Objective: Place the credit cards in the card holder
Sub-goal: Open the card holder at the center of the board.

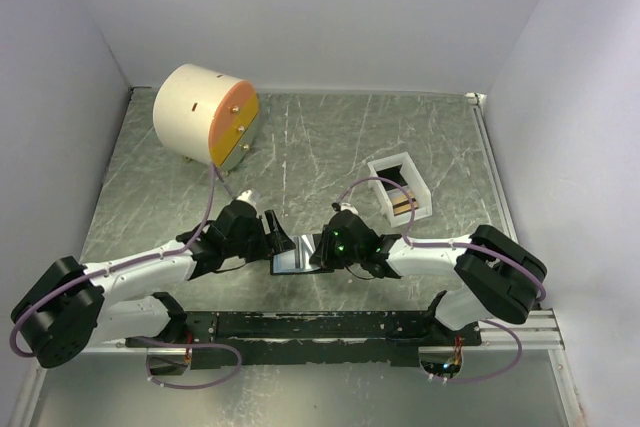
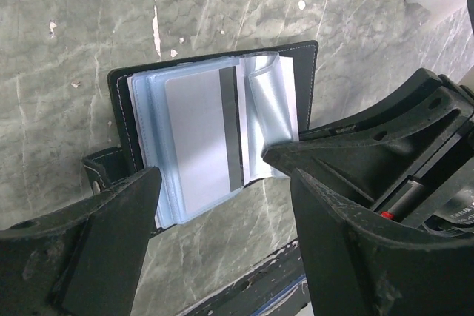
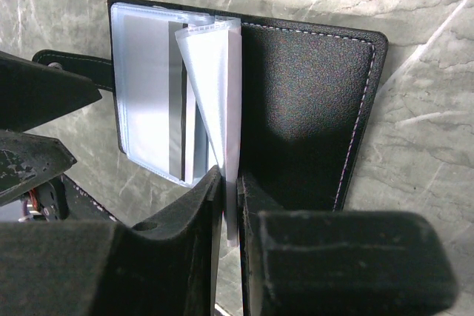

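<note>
The black card holder point(image 2: 126, 101) lies open on the table between both grippers. Its clear plastic sleeves are fanned out. A credit card point(image 2: 196, 138) sits in one sleeve, its pale back and dark stripe facing up. My left gripper point(image 2: 226, 212) hangs open just above the holder's left end, with nothing between its fingers. My right gripper point(image 3: 231, 190) is shut on the edge of a few upright sleeves, next to the holder's black cover point(image 3: 311, 109). In the top view, more credit cards point(image 1: 403, 205) stand in the white tray.
The white open tray point(image 1: 417, 185) stands to the right of the holder, behind my right arm. A big cream cylinder point(image 1: 195, 107) with an orange face sits at the back left. White walls close in the marbled table. A black rail point(image 1: 320, 325) runs along the near edge.
</note>
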You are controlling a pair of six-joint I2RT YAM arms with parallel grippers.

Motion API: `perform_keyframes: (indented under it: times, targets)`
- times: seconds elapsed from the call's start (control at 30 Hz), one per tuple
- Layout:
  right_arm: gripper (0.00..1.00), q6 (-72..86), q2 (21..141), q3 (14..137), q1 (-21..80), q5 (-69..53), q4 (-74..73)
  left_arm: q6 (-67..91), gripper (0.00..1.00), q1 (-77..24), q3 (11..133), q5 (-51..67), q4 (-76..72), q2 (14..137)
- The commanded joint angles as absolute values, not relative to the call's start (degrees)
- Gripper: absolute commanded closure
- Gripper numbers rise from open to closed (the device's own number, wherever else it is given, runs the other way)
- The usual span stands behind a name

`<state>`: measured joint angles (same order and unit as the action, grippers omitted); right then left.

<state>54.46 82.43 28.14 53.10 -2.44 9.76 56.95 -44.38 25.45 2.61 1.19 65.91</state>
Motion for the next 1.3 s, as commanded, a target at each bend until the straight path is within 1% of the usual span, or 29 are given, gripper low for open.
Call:
perform_keyframes:
  times: [0.0, 0.63, 0.97, 1.27]
  targets:
    - [0.87, 54.71, 81.91, 27.11, 52.84, -3.08, 10.03, 56.06, 0.18, -44.12, 24.1, 1.61, -3.34, 66.92]
    - [0.87, 54.83, 82.26, 26.89, 52.82, -3.41, 10.76, 56.85, 0.2, -44.12, 24.15, 6.9, -9.36, 71.19]
    - [0.86, 54.93, 82.78, 26.71, 52.8, -3.67, 11.25, 59.83, 0.21, -44.1, 24.18, 11.66, -12.85, 68.61]
    - [0.84, 54.84, 83.4, 27.02, 52.82, -4.13, 11.34, 61.76, 0.21, -44.12, 23.0, 13.05, -16.01, 67.53]
